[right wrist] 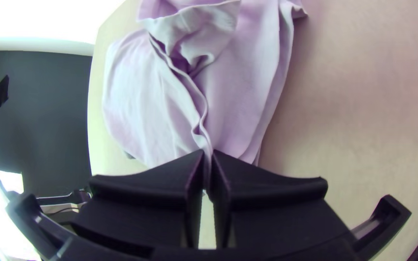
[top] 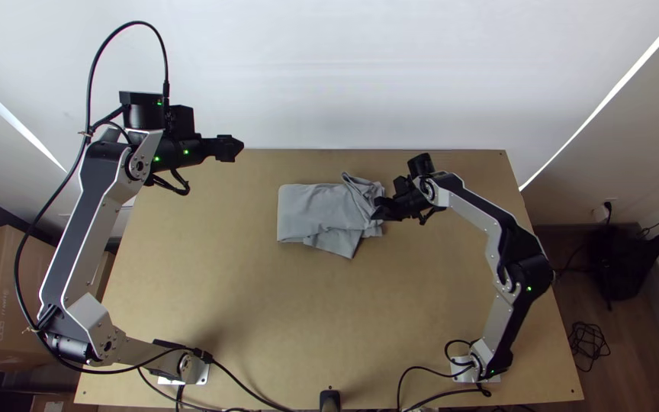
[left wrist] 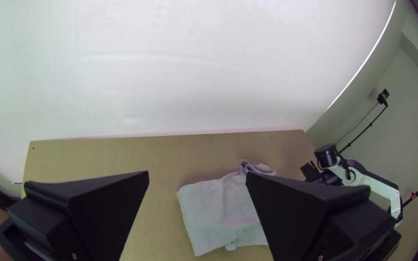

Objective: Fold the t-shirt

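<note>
The light grey t-shirt (top: pixel 310 210) lies folded into a compact bundle at the table's upper middle, its right part rumpled and a loose flap angled toward the near side. At its right edge is my right gripper (top: pixel 379 212). In the right wrist view my right gripper (right wrist: pixel 208 157) is shut on a thin edge of the t-shirt (right wrist: pixel 238 92). Off to the left, above the table's far left corner, is my left gripper (top: pixel 230 148), away from the cloth. The left wrist view has my left gripper (left wrist: pixel 197 179) open with its fingers wide apart, the t-shirt (left wrist: pixel 214 208) lying beyond.
The wooden table (top: pixel 253 313) has bare surface around the cloth. A white wall (top: pixel 345 76) rises behind its far edge. Black cables (top: pixel 245 389) run along the near edge. Cardboard boxes (top: pixel 1 305) stand left of the table.
</note>
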You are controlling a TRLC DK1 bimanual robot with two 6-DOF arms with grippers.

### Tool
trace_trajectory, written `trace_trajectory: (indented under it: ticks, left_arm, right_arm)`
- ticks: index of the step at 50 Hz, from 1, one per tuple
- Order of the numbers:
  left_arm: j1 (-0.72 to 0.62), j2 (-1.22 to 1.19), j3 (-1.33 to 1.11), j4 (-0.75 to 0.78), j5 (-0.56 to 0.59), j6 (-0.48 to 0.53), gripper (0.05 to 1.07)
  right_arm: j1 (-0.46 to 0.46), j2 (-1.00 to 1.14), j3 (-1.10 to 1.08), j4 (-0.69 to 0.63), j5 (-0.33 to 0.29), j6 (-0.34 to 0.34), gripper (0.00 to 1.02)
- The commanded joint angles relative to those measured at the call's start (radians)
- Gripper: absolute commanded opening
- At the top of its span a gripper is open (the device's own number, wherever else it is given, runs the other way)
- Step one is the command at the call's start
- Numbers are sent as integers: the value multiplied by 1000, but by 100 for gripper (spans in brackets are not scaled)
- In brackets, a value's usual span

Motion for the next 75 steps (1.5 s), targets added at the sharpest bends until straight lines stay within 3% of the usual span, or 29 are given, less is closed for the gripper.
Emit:
trace_trajectory:
  ticks: [1,2,5,6,7,21,26,33,39,45,53,57,66,75]
  left_arm:
    - [1,-8,-29,23,-1,-13,102]
    - [2,-10,-37,26,-1,-12,102]
    - [4,-19,-49,31,-1,-12,102]
    - [4,-22,-54,31,-1,-10,102]
    - [4,-24,-58,32,-1,-9,102]
    - [16,-50,-95,38,-3,-1,102]
    - [25,-59,-94,38,-1,2,102]
    - [45,-70,-98,38,-1,8,102]
    - [68,-85,-109,38,-1,20,102]
    - [90,-91,-114,38,-1,27,103]
    - [105,-93,-115,38,-1,28,102]
    - [107,-91,-117,38,-1,28,102]
    - [105,-84,-115,46,-1,30,102]
    - [99,-81,-104,61,-1,28,102]
  right_arm:
    - [-5,-119,-104,14,-3,-8,20]
    - [-5,-133,-117,16,-3,-8,31]
    - [-7,-165,-150,14,-3,-9,79]
    - [-7,-175,-154,14,-3,-9,89]
    - [-7,-179,-154,14,-1,-12,91]
    - [-19,-104,114,-4,48,50,91]
    - [-12,8,274,-87,62,66,96]
    - [33,114,435,-130,194,55,98]
    - [85,180,515,-145,304,-3,98]
    - [114,226,556,-153,349,-29,98]
    - [131,264,581,-180,353,-32,80]
    - [131,278,579,-196,356,-37,65]
    - [126,272,548,-196,372,-52,2]
    - [97,226,489,-177,372,-54,2]
